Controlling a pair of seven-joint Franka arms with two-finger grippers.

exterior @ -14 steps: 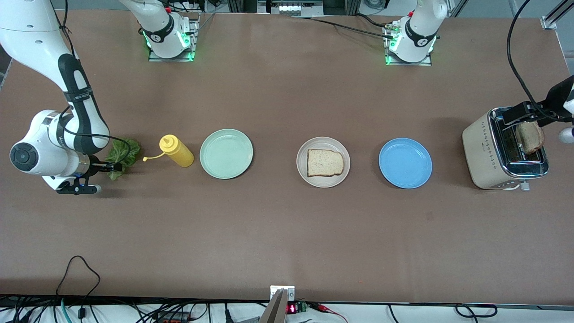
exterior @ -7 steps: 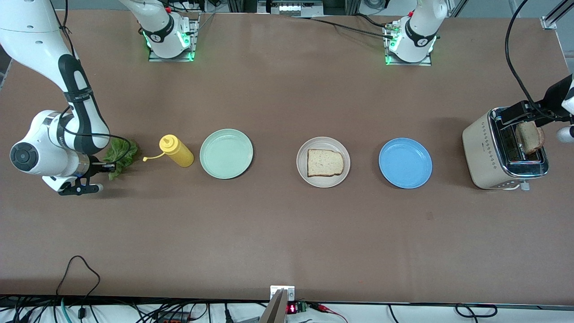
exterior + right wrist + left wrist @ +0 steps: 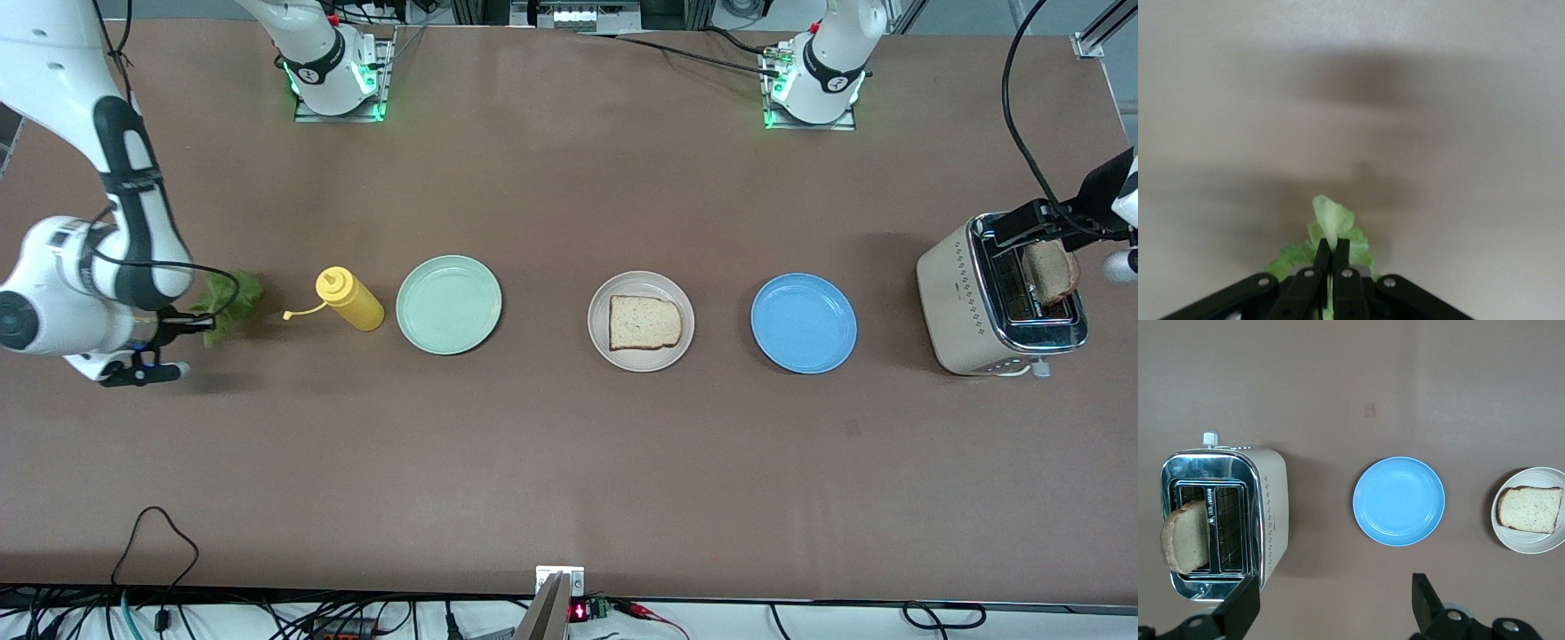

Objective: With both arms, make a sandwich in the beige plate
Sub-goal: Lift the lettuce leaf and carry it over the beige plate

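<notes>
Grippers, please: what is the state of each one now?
Left gripper: open, holding nothing, above the toaster.
Right gripper: shut on the lettuce leaf.

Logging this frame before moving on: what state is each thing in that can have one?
Right gripper: jaws shut on ruffled green lettuce leaf.
Left gripper: jaws open, over the cream toaster.
Toaster: one brown bread slice standing up in a slot.
Round beige plate: holds one square bread slice.
Mint-green plate: empty.
Blue plate: empty.
Yellow squeeze bottle: cap off, hanging on its tether.
</notes>
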